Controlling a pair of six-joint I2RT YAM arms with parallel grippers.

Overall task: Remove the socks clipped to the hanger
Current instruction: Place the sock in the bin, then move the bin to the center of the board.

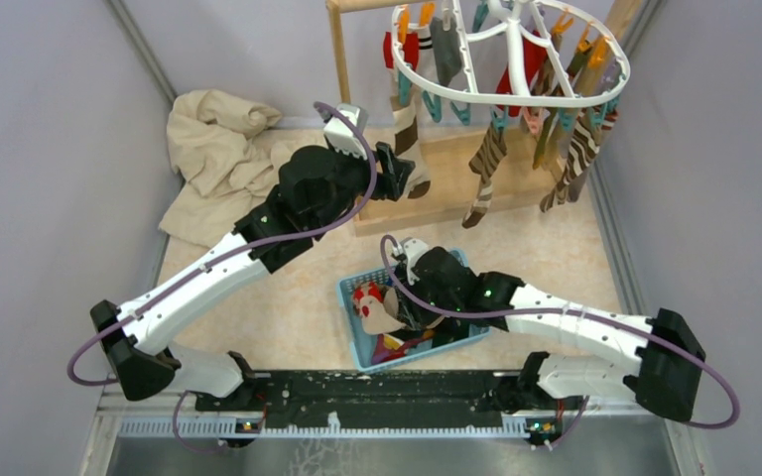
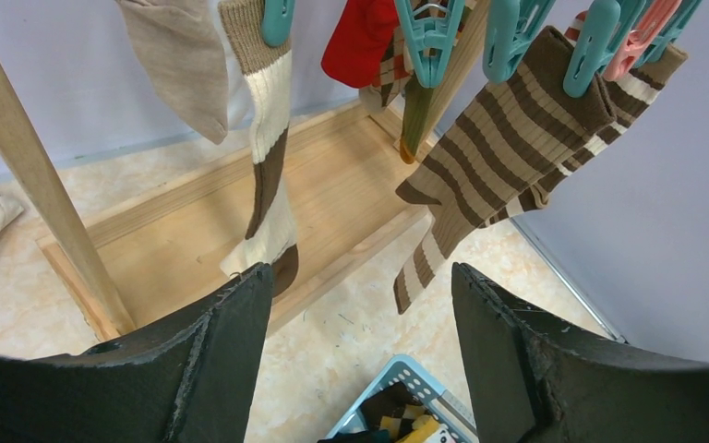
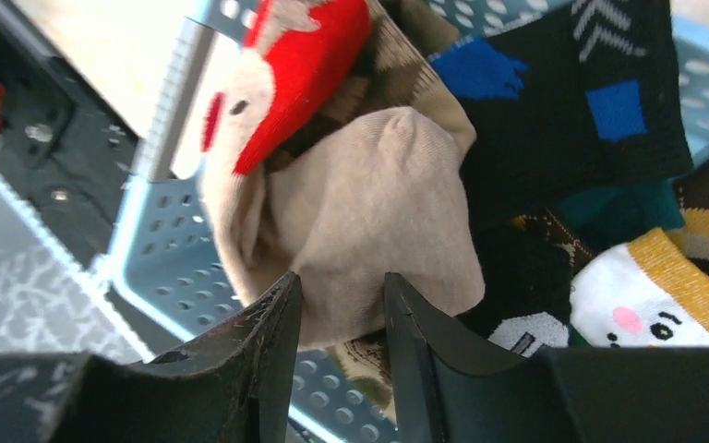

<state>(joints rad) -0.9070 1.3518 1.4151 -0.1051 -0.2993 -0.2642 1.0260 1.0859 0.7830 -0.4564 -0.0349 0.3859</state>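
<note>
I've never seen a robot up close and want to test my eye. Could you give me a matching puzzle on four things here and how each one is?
1 beige cloth
2 blue basket
3 brown striped sock
4 left gripper

A hanging from a teal clip
B open and empty
C crumpled in a heap
D filled with loose socks

Pairs: 1-C, 2-D, 3-A, 4-B

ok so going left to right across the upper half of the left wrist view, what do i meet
wooden pole → plain beige sock → cream and brown sock → red sock → brown striped sock
</note>
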